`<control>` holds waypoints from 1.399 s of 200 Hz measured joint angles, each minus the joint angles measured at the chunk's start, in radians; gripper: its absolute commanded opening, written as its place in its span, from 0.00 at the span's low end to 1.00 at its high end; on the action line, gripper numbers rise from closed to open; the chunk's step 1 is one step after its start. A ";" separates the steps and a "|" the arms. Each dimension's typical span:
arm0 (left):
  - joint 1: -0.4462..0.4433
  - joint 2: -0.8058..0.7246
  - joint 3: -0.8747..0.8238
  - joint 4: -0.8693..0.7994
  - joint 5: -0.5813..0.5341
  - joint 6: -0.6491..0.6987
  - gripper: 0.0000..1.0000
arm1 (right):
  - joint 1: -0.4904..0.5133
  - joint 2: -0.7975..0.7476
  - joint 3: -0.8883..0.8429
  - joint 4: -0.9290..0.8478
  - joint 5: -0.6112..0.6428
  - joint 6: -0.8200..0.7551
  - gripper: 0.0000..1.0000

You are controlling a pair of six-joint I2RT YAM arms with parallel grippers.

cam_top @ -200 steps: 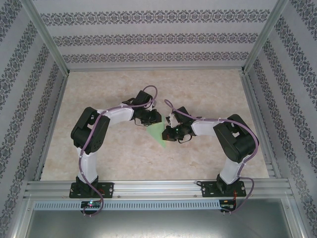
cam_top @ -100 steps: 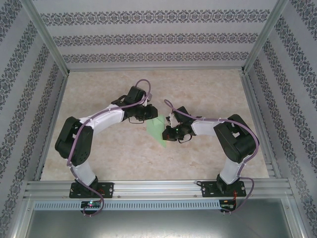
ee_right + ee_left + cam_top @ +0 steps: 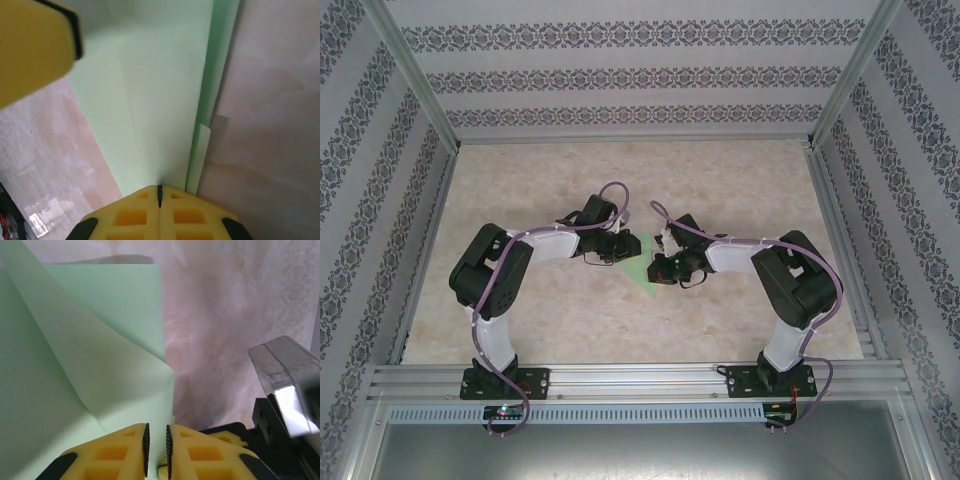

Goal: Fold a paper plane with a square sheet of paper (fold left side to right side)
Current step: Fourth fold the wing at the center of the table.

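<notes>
You have one paper [image 3: 640, 275] on one table [image 3: 740, 180]. Two arms: left arm [image 3: 490, 275], right arm [image 3: 795, 275]. Two grippers: left gripper [image 3: 156, 440], right gripper [image 3: 160, 192]. Two yellow fingers [image 3: 115, 452] on each, so you count four. Two purple cables [image 3: 612, 188], one per arm.

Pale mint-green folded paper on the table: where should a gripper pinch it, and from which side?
Pinch the free edge of the raised flap on the pale mint-green folded paper, coming edge-on from the left arm's side, as the left gripper does. That flap stands off the beige marbled table; the shut right gripper pinches the paper on the other side.
</notes>
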 measured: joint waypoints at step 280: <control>0.160 0.223 0.263 -0.088 0.015 0.139 0.20 | 0.000 -0.005 0.007 -0.030 0.019 -0.027 0.00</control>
